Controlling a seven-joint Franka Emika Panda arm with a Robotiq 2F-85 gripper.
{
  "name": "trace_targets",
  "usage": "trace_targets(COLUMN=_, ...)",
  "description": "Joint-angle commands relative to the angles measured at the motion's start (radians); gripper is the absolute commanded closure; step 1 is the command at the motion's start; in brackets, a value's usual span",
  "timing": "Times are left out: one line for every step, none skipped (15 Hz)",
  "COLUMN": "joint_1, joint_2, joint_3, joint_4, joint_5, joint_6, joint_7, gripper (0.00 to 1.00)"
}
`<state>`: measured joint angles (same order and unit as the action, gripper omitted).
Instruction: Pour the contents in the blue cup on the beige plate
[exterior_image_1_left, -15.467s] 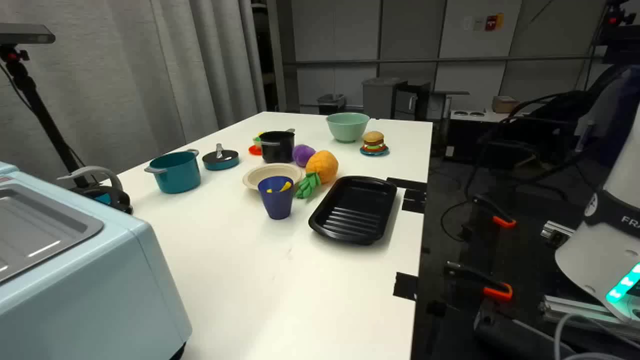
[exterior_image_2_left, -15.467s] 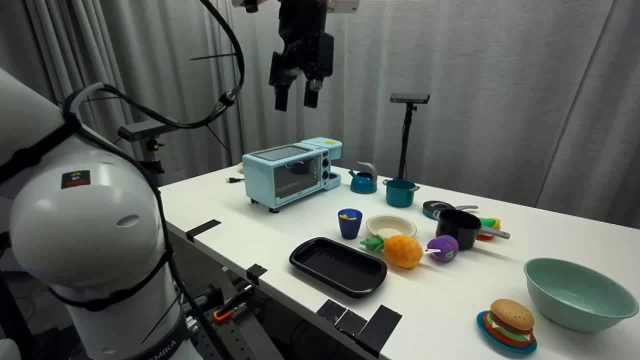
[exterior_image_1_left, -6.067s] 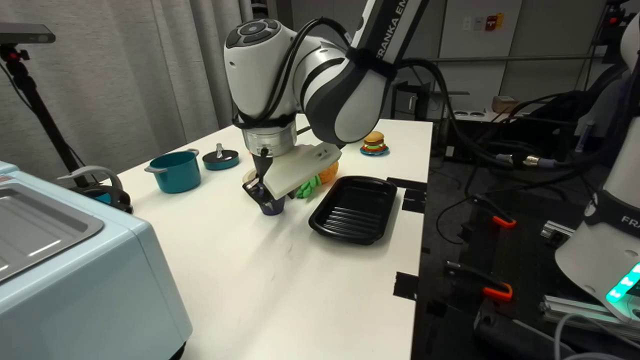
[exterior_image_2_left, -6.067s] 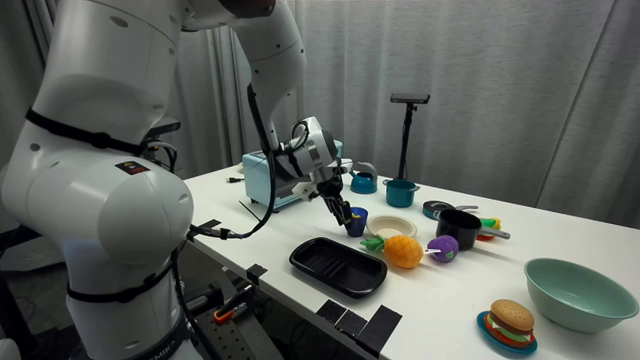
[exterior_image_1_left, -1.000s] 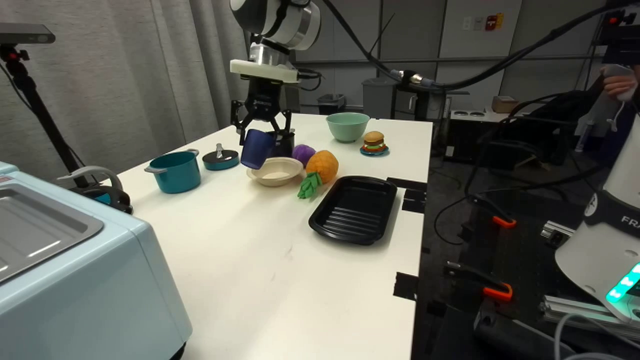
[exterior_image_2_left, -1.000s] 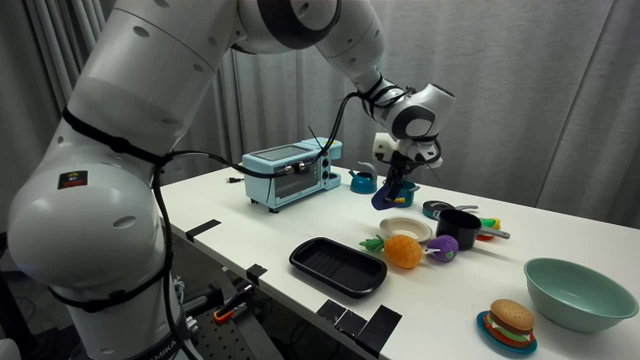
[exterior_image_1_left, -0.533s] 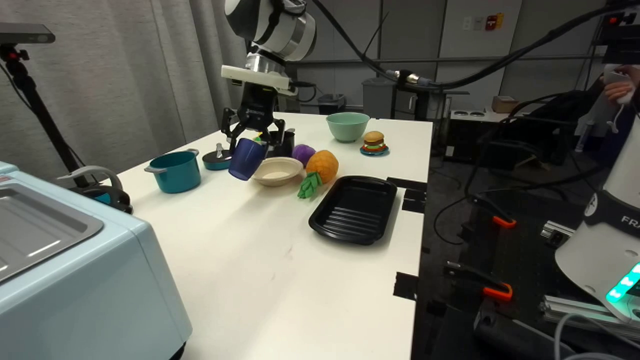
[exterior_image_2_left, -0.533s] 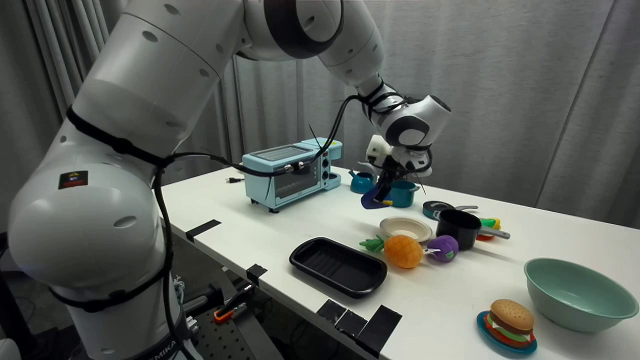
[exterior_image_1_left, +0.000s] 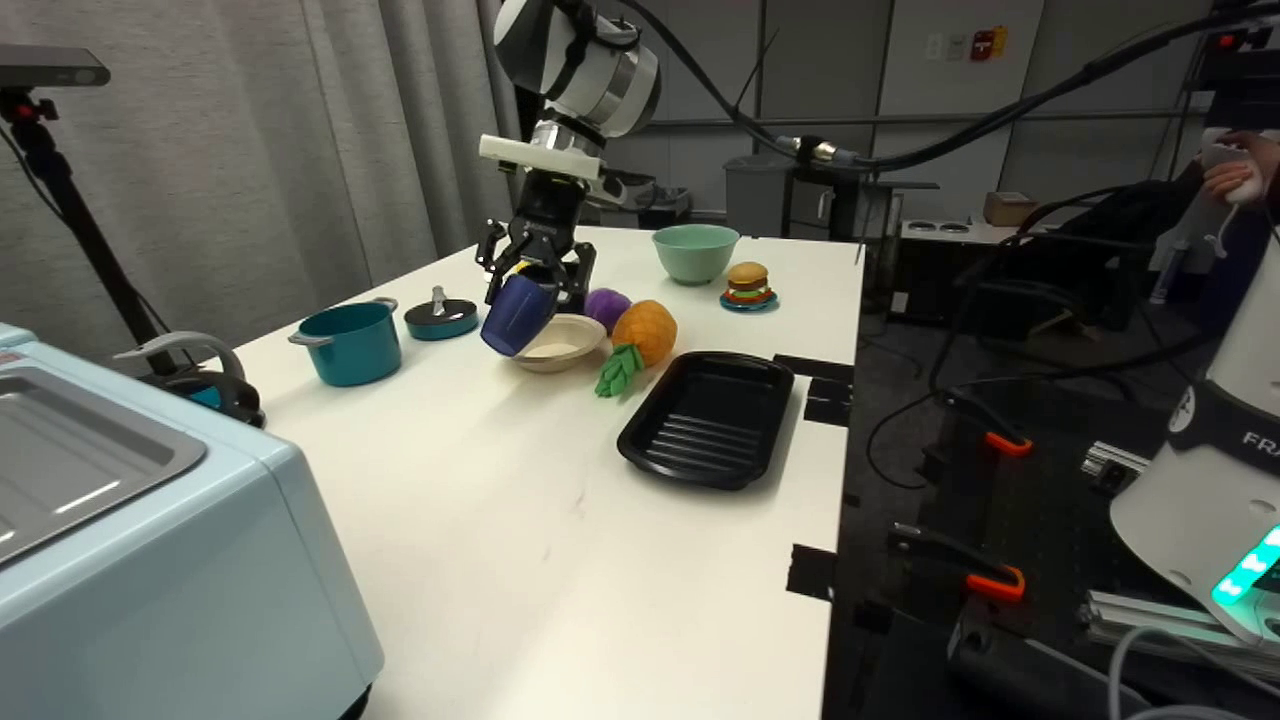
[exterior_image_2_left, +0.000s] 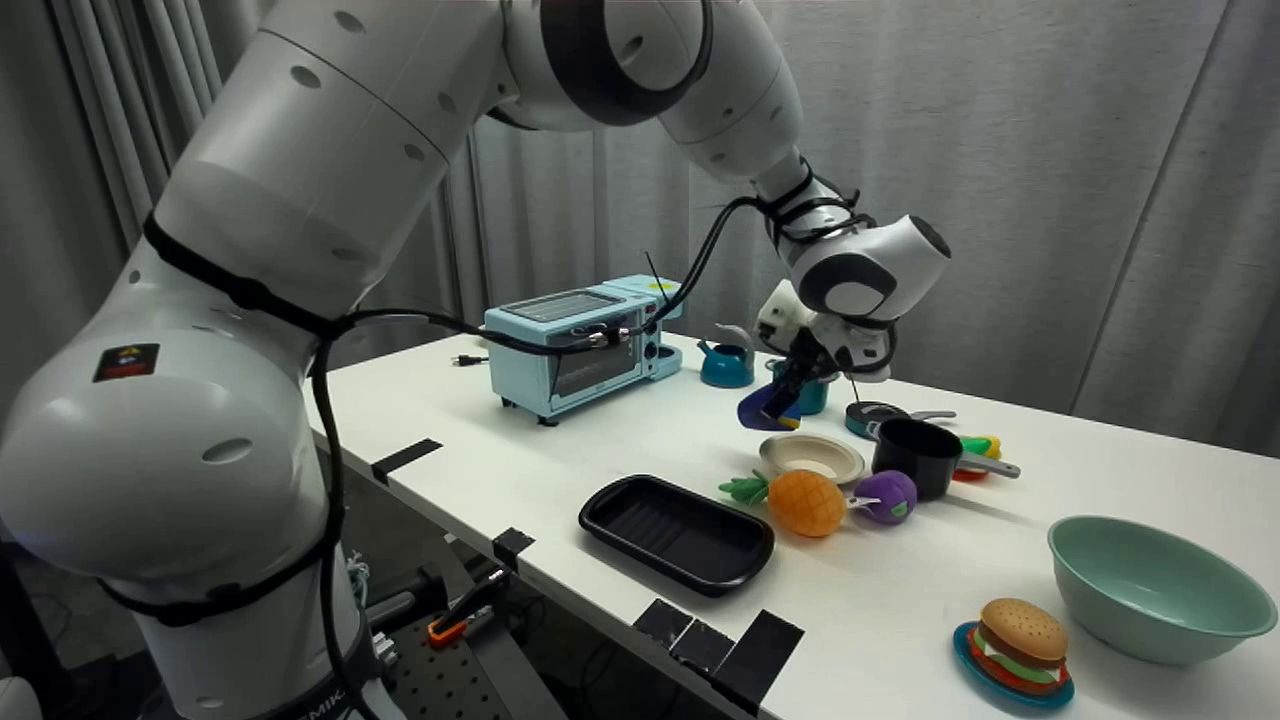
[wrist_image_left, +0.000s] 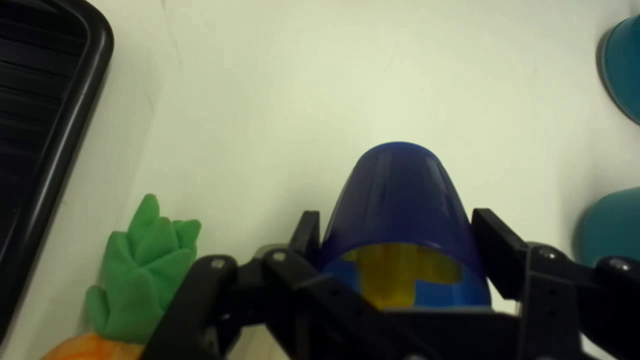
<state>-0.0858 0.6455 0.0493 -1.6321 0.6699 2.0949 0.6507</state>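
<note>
Gripper (wrist_image_left: 397, 232) holding the blue cup (wrist_image_left: 400, 200) tight, we seem to be at the pouring part: the cup, yellow bits (wrist_image_left: 392, 272) inside, hangs tipped near the beige plate (exterior_image_2_left: 815, 458), so next we should tip it more, right over the plate.

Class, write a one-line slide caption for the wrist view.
Robotiq gripper holding a tilted blue cup, yellow pieces inside, above a white table; toy pineapple at lower left.
</note>
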Motion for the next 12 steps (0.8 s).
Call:
trace_targets(joint_1=-0.038, joint_2=0.022, joint_3=-0.020, joint_4=0.055, joint_5=0.065, joint_6=-0.085, joint_7=-0.011, gripper=0.48)
trace_targets(joint_1=-0.049, joint_2=0.028, joint_3=-0.025, joint_4=0.065, joint_5=0.080, joint_6=-0.103, joint_7=-0.011, gripper=0.48)
trace_targets(joint_1=-0.057, joint_2=0.032, joint_3=-0.026, joint_4=0.068, joint_5=0.103, joint_6=-0.118, joint_7=-0.008, gripper=0.48)
trace_targets(joint_1=-0.064, joint_2=0.038, joint_3=-0.031, joint_4=0.074, joint_5=0.123, joint_6=-0.133, joint_7=-0.004, gripper=0.48)
trace_targets(joint_1=-0.069, joint_2=0.042, joint_3=-0.036, joint_4=0.077, joint_5=0.140, joint_6=-0.144, joint_7=-0.003, gripper=0.48)
trace_targets(joint_1=-0.076, joint_2=0.049, joint_3=-0.040, joint_4=0.083, joint_5=0.159, joint_6=-0.157, joint_7=0.000, gripper=0.48)
trace_targets(joint_1=-0.081, joint_2=0.057, joint_3=-0.048, joint_4=0.094, joint_5=0.169, joint_6=-0.169, joint_7=0.002, gripper=0.48)
trace_targets(joint_1=-0.086, joint_2=0.067, joint_3=-0.051, joint_4=0.103, joint_5=0.185, joint_6=-0.182, joint_7=0.003, gripper=0.48)
trace_targets(joint_1=-0.089, joint_2=0.078, joint_3=-0.055, joint_4=0.112, joint_5=0.198, joint_6=-0.193, joint_7=0.006, gripper=0.48)
trace_targets(joint_1=-0.091, joint_2=0.088, joint_3=-0.056, joint_4=0.118, joint_5=0.213, joint_6=-0.203, joint_7=0.008, gripper=0.48)
trace_targets(joint_1=-0.092, joint_2=0.099, joint_3=-0.059, joint_4=0.128, joint_5=0.224, joint_6=-0.213, joint_7=0.012, gripper=0.48)
trace_targets(joint_1=-0.097, joint_2=0.113, joint_3=-0.058, joint_4=0.140, joint_5=0.239, joint_6=-0.228, joint_7=0.013, gripper=0.48)
